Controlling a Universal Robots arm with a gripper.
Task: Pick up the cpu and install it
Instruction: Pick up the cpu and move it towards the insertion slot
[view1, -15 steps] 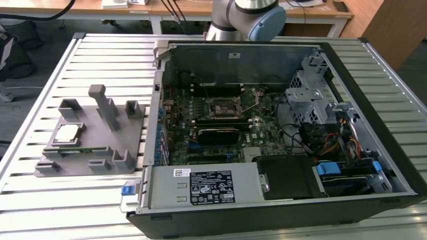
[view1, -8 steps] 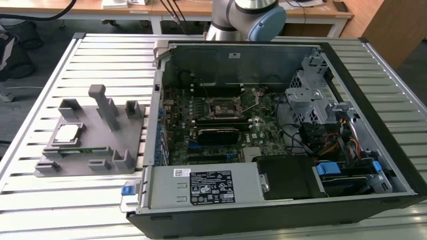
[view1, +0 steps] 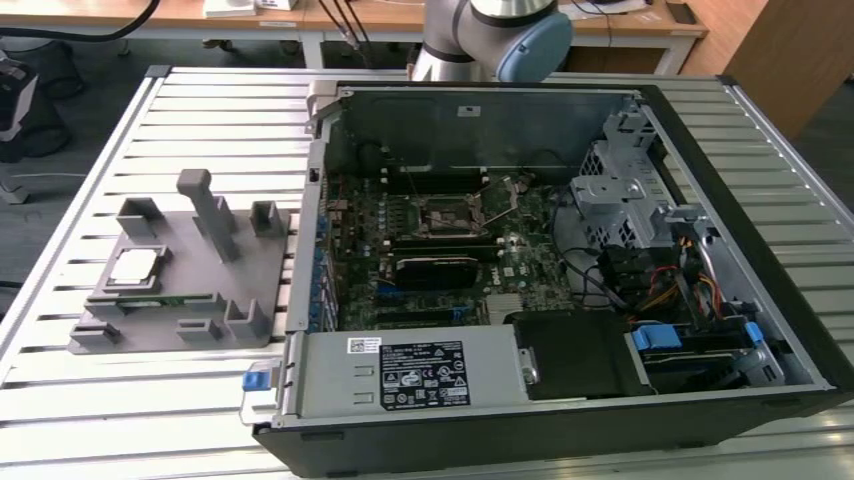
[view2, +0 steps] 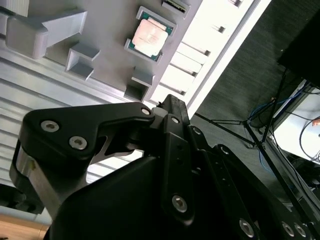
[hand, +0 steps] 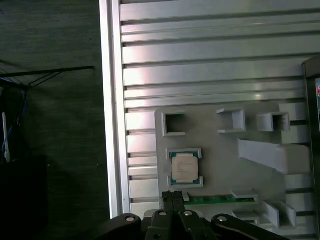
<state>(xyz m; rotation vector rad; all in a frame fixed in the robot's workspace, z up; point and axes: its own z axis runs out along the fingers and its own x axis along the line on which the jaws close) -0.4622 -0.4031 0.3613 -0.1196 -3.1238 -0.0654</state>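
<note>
One cpu (hand: 184, 167) is logged flat in the grey holder block (hand: 220, 150) by the counter (hand: 210, 75) edge, just ahead of the gripper (hand: 173, 196), jaws seemingly together and empty.

Robotics laboratory, hardware-assembly test cell. Evidence:
- slatted aluminium-profile bench (view1: 200, 95) carrying an opened desktop computer case (view1: 534, 430), motherboard (view1: 534, 225) exposed
- grey plastic fixture block (view1: 187, 310) near one bench edge, seating the cpu (view1: 135, 267) and a memory module (hand: 215, 199)
- industrial robot arm (view1: 487, 30) rising at the bench's far edge
- wooden desks (view1: 400, 18) behind
- dark carpet floor (hand: 55, 125)
- loose cables (view2: 300, 135) and stand legs (view2: 250, 137) alongside
</note>
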